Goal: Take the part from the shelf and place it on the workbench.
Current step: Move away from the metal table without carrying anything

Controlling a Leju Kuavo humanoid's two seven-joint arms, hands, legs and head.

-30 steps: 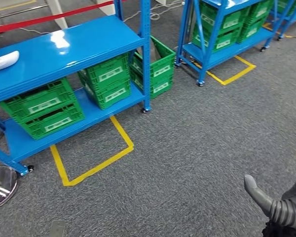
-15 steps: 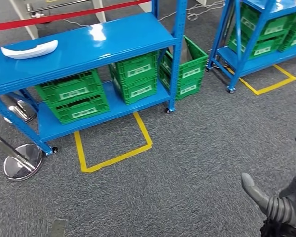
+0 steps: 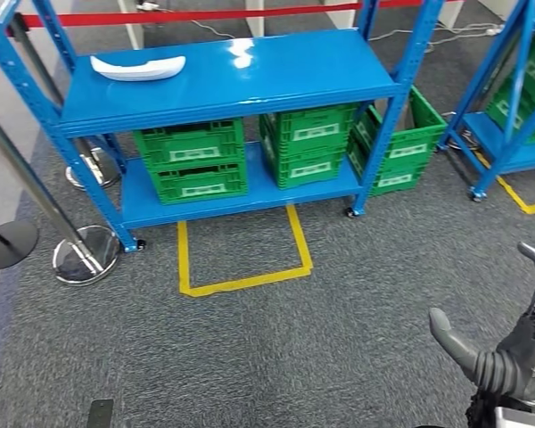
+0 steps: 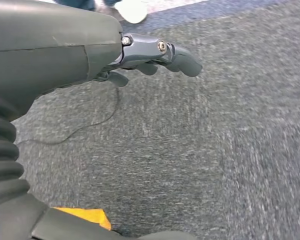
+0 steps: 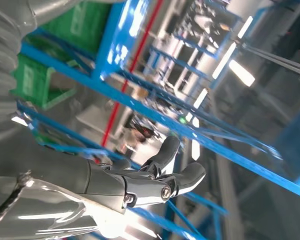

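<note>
Head view: long white curved plastic part lies on the top deck of the blue steel shelf, left end. Green slatted plastic crates stacked on the lower deck; contents not visible. Right robot hand empty, fingers apart.
Left wrist view: left robot hand empty, fingers extended over grey carpet.
Right wrist view: fingers spread.

The right hand is cut off by the head view's lower right corner. The second shelf runs off its right edge. In the right wrist view, the racks behind the fingers are blurred.
</note>
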